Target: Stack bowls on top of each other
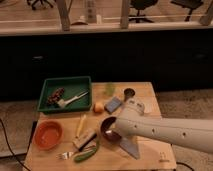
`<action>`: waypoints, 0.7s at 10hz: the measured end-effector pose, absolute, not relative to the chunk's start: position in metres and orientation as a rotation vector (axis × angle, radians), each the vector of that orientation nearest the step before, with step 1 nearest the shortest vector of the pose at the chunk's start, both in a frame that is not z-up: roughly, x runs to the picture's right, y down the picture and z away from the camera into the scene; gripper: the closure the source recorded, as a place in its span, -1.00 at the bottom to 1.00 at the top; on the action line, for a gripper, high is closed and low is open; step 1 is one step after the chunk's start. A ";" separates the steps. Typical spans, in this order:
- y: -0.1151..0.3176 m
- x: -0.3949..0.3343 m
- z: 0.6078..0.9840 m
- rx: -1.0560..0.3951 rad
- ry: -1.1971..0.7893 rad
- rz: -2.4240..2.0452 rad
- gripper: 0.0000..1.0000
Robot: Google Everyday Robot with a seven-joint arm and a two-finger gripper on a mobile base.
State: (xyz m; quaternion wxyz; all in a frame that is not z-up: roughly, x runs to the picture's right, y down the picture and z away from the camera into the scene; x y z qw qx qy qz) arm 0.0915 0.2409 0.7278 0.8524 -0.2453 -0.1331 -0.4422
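The gripper of the white arm is at the glossy dark brown bowl. Well to its left lies the orange-red bowl, beyond that a green tray. The table is pale wood.

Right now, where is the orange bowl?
In the camera view, the orange bowl sits lower left on the table, below the green tray, left of the brown bowl where the gripper is.

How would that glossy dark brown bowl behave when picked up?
The glossy dark brown round bowl looks rigid, and its sheen suggests slipperiness. Deep and round, it likely sits stably. The gripper, down at the bowl, may need a firm hold.
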 end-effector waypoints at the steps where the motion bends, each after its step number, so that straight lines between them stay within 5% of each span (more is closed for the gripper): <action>1: 0.248 0.092 0.736 -0.528 -0.287 -0.933 -0.60; 5: 0.259 0.095 0.754 -0.543 -0.297 -0.927 -0.57; 7: 0.264 0.098 0.765 -0.552 -0.299 -0.916 -0.21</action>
